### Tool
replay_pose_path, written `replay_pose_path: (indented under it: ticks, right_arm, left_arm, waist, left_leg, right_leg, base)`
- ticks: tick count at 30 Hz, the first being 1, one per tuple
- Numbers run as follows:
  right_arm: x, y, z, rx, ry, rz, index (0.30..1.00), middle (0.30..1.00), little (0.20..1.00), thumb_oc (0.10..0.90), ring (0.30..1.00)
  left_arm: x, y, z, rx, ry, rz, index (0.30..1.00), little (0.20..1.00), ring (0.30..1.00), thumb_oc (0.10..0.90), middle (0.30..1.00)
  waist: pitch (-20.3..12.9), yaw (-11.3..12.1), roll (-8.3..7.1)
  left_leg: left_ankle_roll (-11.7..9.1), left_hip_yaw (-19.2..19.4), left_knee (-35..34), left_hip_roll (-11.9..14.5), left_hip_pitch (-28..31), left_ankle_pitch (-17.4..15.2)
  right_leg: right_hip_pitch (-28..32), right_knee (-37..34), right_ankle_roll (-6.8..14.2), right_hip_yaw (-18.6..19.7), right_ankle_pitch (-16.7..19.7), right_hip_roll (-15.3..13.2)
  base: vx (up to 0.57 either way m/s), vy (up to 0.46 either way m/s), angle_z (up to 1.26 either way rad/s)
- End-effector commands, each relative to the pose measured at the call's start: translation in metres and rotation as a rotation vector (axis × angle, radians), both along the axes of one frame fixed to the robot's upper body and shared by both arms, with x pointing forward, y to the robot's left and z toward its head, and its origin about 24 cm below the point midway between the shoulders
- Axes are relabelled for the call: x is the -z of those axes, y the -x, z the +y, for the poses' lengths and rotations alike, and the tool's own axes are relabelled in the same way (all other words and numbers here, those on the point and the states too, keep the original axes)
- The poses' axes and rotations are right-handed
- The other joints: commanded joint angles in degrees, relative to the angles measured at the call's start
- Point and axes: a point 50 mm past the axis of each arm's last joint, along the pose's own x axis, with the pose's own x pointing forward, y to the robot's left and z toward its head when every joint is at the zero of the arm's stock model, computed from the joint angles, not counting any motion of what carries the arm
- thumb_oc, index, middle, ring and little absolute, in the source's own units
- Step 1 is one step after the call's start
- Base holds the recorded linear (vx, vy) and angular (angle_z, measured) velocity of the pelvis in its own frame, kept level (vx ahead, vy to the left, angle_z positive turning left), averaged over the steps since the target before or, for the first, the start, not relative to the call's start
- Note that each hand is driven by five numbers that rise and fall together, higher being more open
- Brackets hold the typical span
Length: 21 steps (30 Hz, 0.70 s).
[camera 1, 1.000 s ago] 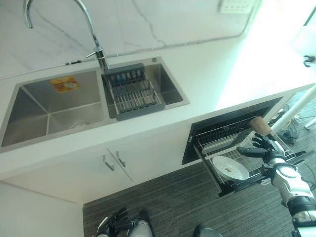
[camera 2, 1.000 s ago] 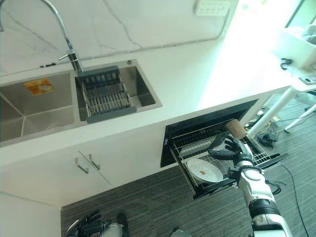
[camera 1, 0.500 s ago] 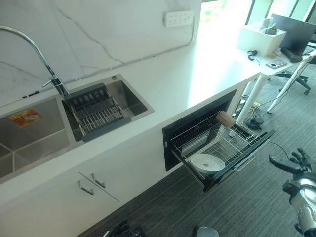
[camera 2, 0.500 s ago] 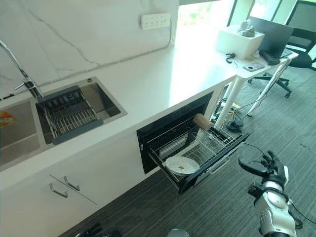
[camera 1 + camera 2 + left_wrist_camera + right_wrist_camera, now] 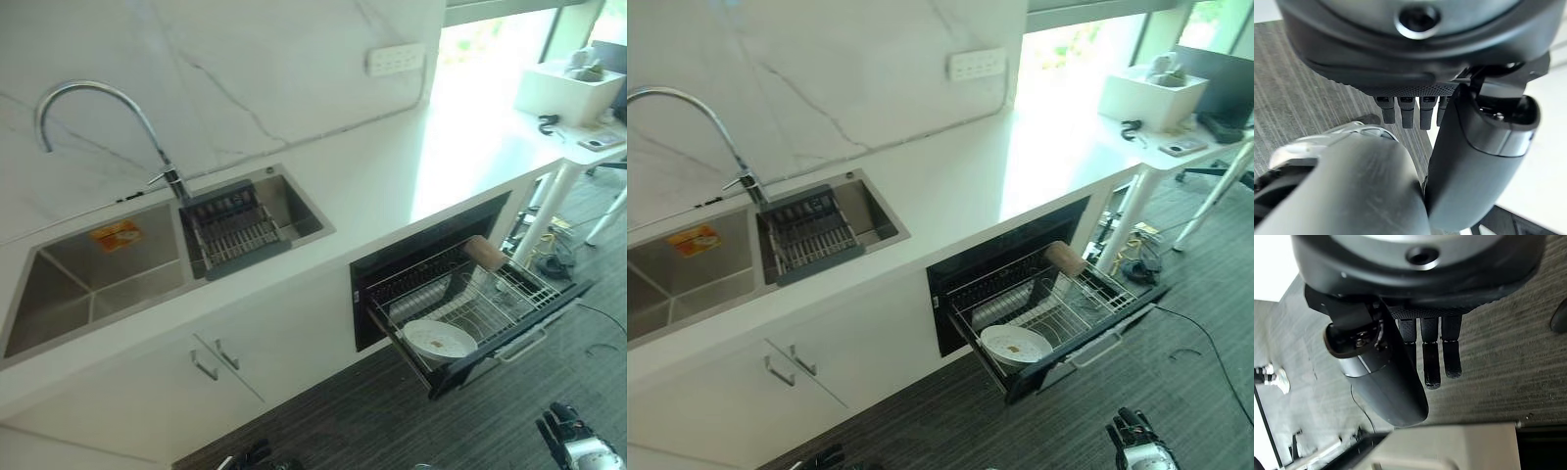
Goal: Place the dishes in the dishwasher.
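Plate (image 5: 438, 339): lies in the pulled-out dishwasher rack (image 5: 509, 294), so loading looks done.
Right hand (image 5: 1425, 350): fingers partly curled, holding nothing.
Left hand (image 5: 1410, 110): fingers relaxed, empty.

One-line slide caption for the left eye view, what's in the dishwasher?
Open dishwasher rack pulled out below the counter, holding a white plate and a brown cup; right hand hangs low, empty.

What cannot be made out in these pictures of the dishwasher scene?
- Back of the dishwasher rack: hidden under the counter, head views.
- Cup: contents hidden; it lies on its side.
- Mark on the plate: too small.
- Right robot hand: cut off by the bottom edge, left eye view.
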Motion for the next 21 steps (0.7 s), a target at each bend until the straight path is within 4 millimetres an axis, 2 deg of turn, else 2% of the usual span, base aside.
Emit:
replay_pose_path:
  ticks: [1, 3, 4, 7, 8, 11, 14, 16, 17, 20, 21]
  right_arm:
    - [-0.049, -0.052, -0.023, 0.036, 0.073, -0.231, 0.300, 0.300, 0.300, 0.400, 0.300]
    - [-0.057, -0.062, -0.025, 0.028, 0.086, -0.235, 0.300, 0.300, 0.300, 0.400, 0.300]
    - [-0.069, -0.073, -0.028, 0.004, 0.105, -0.237, 0.300, 0.300, 0.300, 0.400, 0.300]
    - [-0.077, -0.079, -0.031, -0.017, 0.112, -0.241, 0.300, 0.300, 0.300, 0.400, 0.300]
    - [-0.086, -0.087, -0.033, -0.050, 0.125, -0.235, 0.300, 0.300, 0.300, 0.400, 0.300]
    - [-0.106, -0.099, -0.039, -0.096, 0.162, -0.246, 0.300, 0.300, 0.300, 0.400, 0.300]
    - [-0.122, -0.111, -0.041, -0.117, 0.189, -0.266, 0.300, 0.300, 0.300, 0.400, 0.300]
    - [-0.142, -0.123, -0.044, -0.143, 0.227, -0.296, 0.300, 0.300, 0.300, 0.400, 0.300]
    - [-0.164, -0.134, -0.046, -0.165, 0.268, -0.325, 0.300, 0.300, 0.300, 0.400, 0.300]
    - [-0.187, -0.145, -0.047, -0.180, 0.314, -0.358, 0.300, 0.300, 0.300, 0.400, 0.300]
    - [-0.210, -0.154, -0.047, -0.202, 0.363, -0.390, 0.300, 0.300, 0.300, 0.400, 0.300]
  left_arm:
    - [-0.008, -0.015, 0.019, 0.031, -0.070, -0.050, 0.900, 0.900, 0.900, 0.800, 0.900]
    - [-0.007, -0.014, 0.015, 0.027, -0.060, -0.050, 0.900, 0.900, 0.900, 0.800, 0.900]
    - [-0.005, -0.012, 0.010, 0.007, -0.048, -0.047, 0.900, 0.900, 0.900, 0.800, 0.900]
    - [-0.003, -0.007, 0.003, -0.002, -0.039, -0.038, 0.900, 0.900, 0.900, 0.800, 0.900]
    - [0.000, -0.002, 0.000, -0.009, -0.035, -0.023, 0.900, 0.900, 0.900, 0.800, 0.900]
    - [0.001, 0.006, 0.000, -0.017, -0.036, -0.006, 0.900, 0.900, 0.900, 0.800, 0.900]
    - [0.001, 0.006, 0.003, -0.020, -0.046, -0.009, 0.900, 0.900, 0.900, 0.800, 0.900]
    - [-0.001, 0.004, 0.010, -0.024, -0.057, -0.016, 0.900, 0.900, 0.900, 0.800, 0.900]
    - [-0.003, 0.005, 0.016, -0.026, -0.070, -0.019, 0.900, 0.900, 0.900, 0.800, 0.900]
    - [-0.004, 0.006, 0.021, -0.026, -0.085, -0.017, 0.900, 0.900, 0.900, 0.800, 0.900]
    - [-0.006, 0.008, 0.026, -0.020, -0.098, -0.016, 0.900, 0.900, 0.900, 0.800, 0.900]
  waist:
    - [3.9, 2.1, -0.04]
    - [4.1, 3.3, 1.12]
    - [4.4, 4.5, 2.22]
    - [4.5, 5.4, 2.97]
    - [4.6, 6.3, 3.33]
    - [5.1, 8.5, 3.53]
    - [5.5, 9.6, 3.36]
    - [6.1, 11.0, 3.31]
    - [6.6, 12.5, 3.20]
    - [6.9, 14.0, 3.24]
    - [7.2, 15.1, 3.35]
  left_leg:
    - [-3.1, -2.4, 11.4, 0.8, 2.1, -13.5]
    - [-3.2, -3.5, 11.4, 0.4, 1.1, -13.1]
    - [-3.4, -4.4, 11.4, -0.1, 0.2, -12.7]
    - [-3.3, -5.3, 11.4, -0.5, -0.4, -12.5]
    - [-3.3, -6.1, 11.4, -0.9, -0.7, -12.3]
    - [-3.1, -7.8, 11.4, -1.8, -1.4, -11.9]
    - [-3.0, -9.0, 11.4, -2.3, -1.9, -11.8]
    - [-2.8, -10.2, 11.4, -2.9, -2.5, -11.7]
    - [-2.6, -11.6, 11.4, -3.6, -3.0, -11.6]
    - [-2.4, -13.0, 11.4, -4.3, -3.6, -11.5]
    - [-2.1, -14.1, 11.4, -4.9, -4.1, -11.4]
  right_leg:
    - [3.8, -5.5, 1.6, -4.0, 2.0, 0.6]
    - [3.5, -5.5, 1.4, -4.5, 1.8, 0.1]
    - [3.3, -5.5, 1.3, -5.1, 1.7, -0.6]
    - [3.5, -5.5, 1.1, -5.6, 1.4, -0.9]
    - [4.1, -5.5, 0.9, -6.3, 1.2, -1.1]
    - [5.3, -5.5, 0.8, -8.3, 1.2, -1.9]
    - [5.7, -5.5, 1.1, -9.3, 1.5, -2.5]
    - [6.0, -5.5, 1.4, -10.2, 1.9, -3.0]
    - [6.4, -5.5, 1.6, -11.2, 2.2, -3.4]
    - [6.8, -5.5, 1.9, -12.2, 2.5, -3.9]
    - [7.0, -5.5, 2.3, -13.1, 2.9, -4.3]
  base:
    - [0.01, -0.010, 0.23]
    - [0.01, 0.042, 0.43]
    - [0.02, 0.078, 0.55]
    - [0.06, 0.070, 0.31]
    - [0.14, 0.099, 0.44]
    - [0.12, 0.081, 0.55]
    - [0.06, 0.019, 0.34]
    - [0.08, 0.018, 0.40]
    - [0.12, 0.010, 0.57]
    - [0.11, 0.003, 0.49]
    - [0.12, -0.002, 0.36]
